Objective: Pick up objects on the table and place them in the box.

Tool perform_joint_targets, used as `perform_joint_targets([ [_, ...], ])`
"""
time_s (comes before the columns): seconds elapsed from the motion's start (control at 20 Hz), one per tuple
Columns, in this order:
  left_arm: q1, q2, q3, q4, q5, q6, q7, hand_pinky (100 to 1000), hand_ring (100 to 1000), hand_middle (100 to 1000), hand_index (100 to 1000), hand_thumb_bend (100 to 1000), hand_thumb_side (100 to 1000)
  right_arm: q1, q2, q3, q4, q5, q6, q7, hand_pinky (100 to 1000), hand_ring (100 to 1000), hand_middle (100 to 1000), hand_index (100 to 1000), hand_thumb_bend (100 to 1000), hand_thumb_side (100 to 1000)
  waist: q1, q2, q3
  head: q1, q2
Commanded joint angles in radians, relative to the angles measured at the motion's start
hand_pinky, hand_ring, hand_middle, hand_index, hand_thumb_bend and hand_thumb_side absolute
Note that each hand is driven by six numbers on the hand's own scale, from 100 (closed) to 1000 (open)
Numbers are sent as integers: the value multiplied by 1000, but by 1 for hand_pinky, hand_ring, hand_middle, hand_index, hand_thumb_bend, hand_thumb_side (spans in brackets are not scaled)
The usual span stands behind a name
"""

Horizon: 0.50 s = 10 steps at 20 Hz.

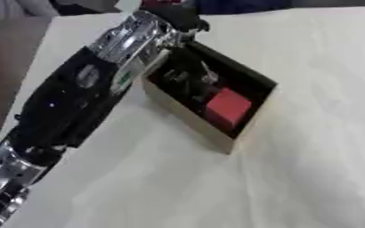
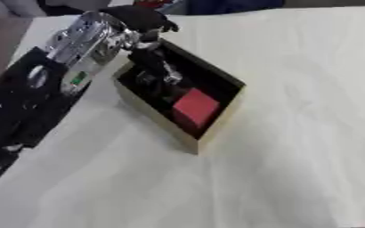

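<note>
Red block [image 1: 228, 108] lies in the box [image 1: 187, 116]; left robot hand [image 2: 156, 73] reaches inside, grip unclear.

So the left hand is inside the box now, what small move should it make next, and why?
Probably lift the left hand straight up out of the box. The red block already lies inside, beside the fingers, and the hand reaches down between the walls, so a sideways pull could catch a wall. Whether the fingers have let go of anything is unclear.
</note>
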Motion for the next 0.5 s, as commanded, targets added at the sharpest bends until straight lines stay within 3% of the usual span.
perform_joint_targets([
  [0.05,-14,32,47,-96,52,37,36,853,911,817,951,472,883,-13,-9,-10,-26,-2,3,-3,1000,898,749,826,100,743,-6,-26,3,-2,0],
  [0.2,-9,41,107,-231,111,119,177,789,842,743,886,178,999,-11,-8,-12,-28,-3,4,-6,1000,898,749,826,100,740,-8,-27,7,-5,3],
  [0.25,-5,44,129,-275,134,151,237,783,826,730,875,138,1000,-11,-8,-12,-29,-3,4,-6,1000,898,749,826,100,739,-9,-28,9,-6,4],
  [0.45,39,65,202,-453,305,274,519,754,783,686,848,141,963,-9,-7,-13,-32,-4,4,-10,1000,898,750,826,100,735,-11,-31,18,-13,7],
  [0.5,56,70,216,-485,359,293,598,738,769,674,838,100,1000,-9,-7,-13,-33,-5,4,-10,1000,899,750,826,100,734,-12,-31,20,-16,7],
])
